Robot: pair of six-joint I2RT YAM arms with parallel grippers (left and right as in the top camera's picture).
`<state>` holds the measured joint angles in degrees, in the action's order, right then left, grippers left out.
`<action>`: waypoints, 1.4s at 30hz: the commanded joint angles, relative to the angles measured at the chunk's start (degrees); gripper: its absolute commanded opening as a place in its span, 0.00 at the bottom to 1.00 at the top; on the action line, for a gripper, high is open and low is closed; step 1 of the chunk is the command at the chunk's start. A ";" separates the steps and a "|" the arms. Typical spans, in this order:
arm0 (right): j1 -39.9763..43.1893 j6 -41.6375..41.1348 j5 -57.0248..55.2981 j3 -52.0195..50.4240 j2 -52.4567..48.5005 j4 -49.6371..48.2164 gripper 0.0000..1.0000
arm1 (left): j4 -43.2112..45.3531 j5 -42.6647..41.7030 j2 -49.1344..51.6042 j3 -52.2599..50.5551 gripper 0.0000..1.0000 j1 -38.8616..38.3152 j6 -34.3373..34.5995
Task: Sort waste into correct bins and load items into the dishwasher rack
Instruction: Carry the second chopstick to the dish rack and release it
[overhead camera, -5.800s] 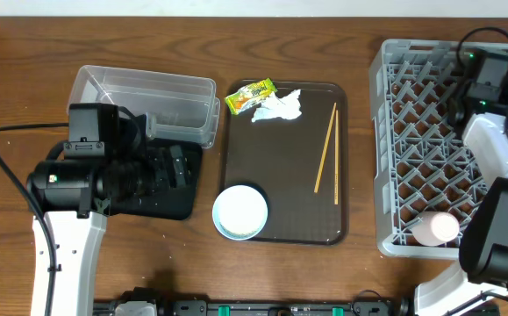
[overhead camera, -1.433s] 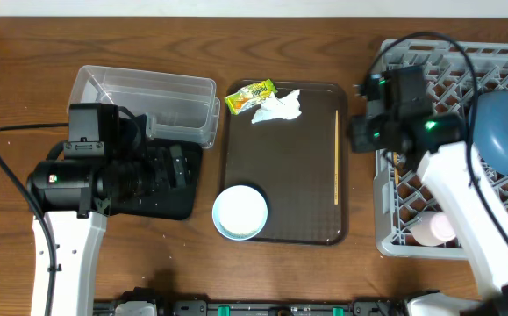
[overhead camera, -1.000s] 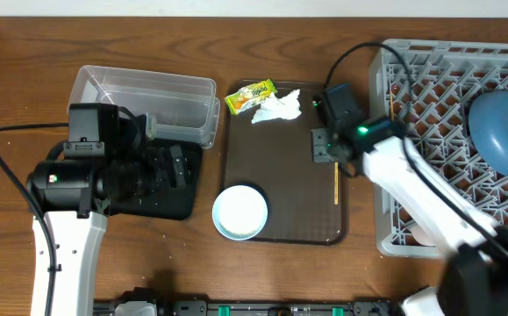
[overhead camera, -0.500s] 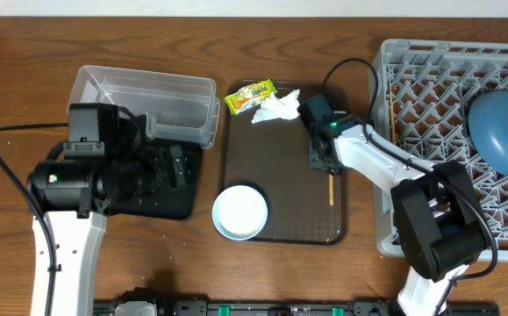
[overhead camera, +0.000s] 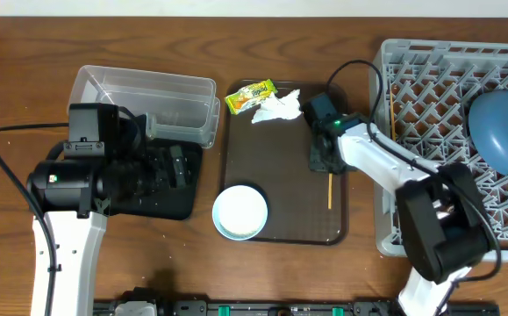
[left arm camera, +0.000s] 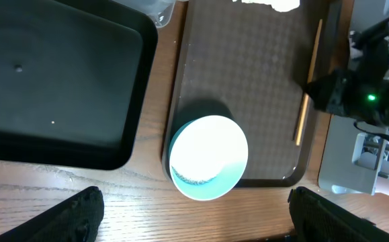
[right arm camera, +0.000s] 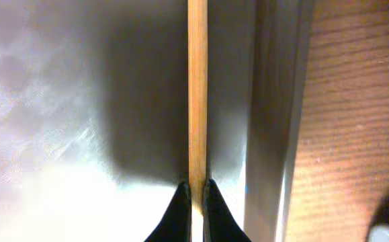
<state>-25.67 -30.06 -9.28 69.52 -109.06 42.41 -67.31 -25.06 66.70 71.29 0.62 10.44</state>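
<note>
The right gripper (right arm camera: 196, 195), at centre right of the overhead view, is clamping its fingertips onto the single wooden chopstick (right arm camera: 197, 87), which is lying lengthwise beside the right rim of the brown serving tray (overhead camera: 280, 211). Gripping near mid-length is probably meant to keep the stick level for carrying to the dishwasher rack (overhead camera: 429, 105) at the right edge. The left gripper (overhead camera: 173, 171) is hanging spread and empty over the black tray (overhead camera: 161, 209) at the left.
</note>
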 commanded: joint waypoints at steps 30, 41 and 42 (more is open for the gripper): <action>18.53 30.88 3.21 0.35 19.96 0.98 0.34 | -0.13 0.72 -0.15 0.83 0.90 -0.07 -0.94; 16.50 29.68 17.40 0.57 42.10 1.27 0.46 | -0.15 0.72 -0.15 0.83 0.90 -0.07 -0.96; 15.82 29.68 18.73 0.57 43.21 1.84 0.45 | -0.15 0.72 -0.15 0.83 0.90 -0.07 -0.94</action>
<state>-7.53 0.36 3.03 69.58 -67.99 43.16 -67.31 -25.04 66.70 71.29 0.62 10.44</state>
